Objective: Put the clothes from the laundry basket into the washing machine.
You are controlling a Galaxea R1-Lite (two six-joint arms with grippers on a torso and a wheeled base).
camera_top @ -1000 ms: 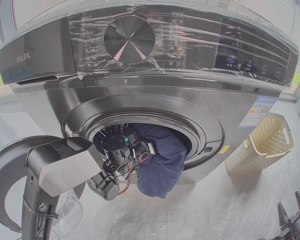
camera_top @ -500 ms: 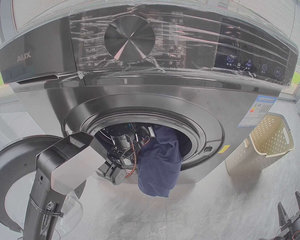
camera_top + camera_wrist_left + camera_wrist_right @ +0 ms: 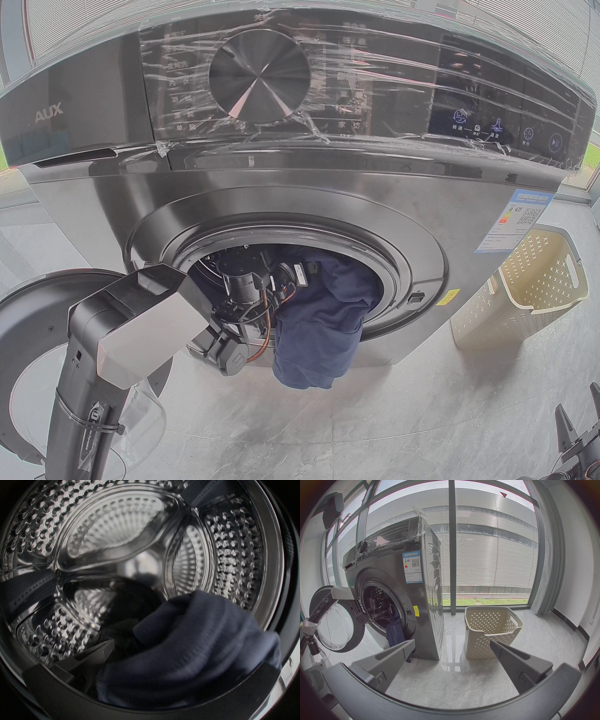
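**At the drum mouth: navy garment hanging half in, half out**

Dead ahead, the washing machine (image 3: 325, 187) is filling the head view, its round door (image 3: 28, 350) standing swung wide on the robot's left and leaving the opening rim (image 3: 406, 269) unblocked on the right-hand side. The grey floor (image 3: 387, 425) is lying bare in front of the machine, giving plenty of room below the hatch.

The cream laundry basket (image 3: 540, 281) is sitting on the floor to the right, just beside the machine's side panel, well apart from the hatch.

Now the navy garment (image 3: 319, 325): it is draping over the lower lip of the opening, one part bunched inside the drum (image 3: 125, 527), the rest dangling down the front panel above the floor.

The left gripper (image 3: 150, 647) is sitting inside the drum mouth, jaws spread. One finger (image 3: 93, 655) is showing wide out to the side, clear of the cloth, while the garment is lying heaped over the other finger and burying it. The cloth is resting on the jaws rather than being pinched between them.

The right gripper (image 3: 450, 650) is hanging low and far back on the robot's right, jaws wide apart, holding nothing, well away from the basket and the hatch.

Deeper in the drum a dark shape (image 3: 131, 605) is showing; what it is, I cannot tell.
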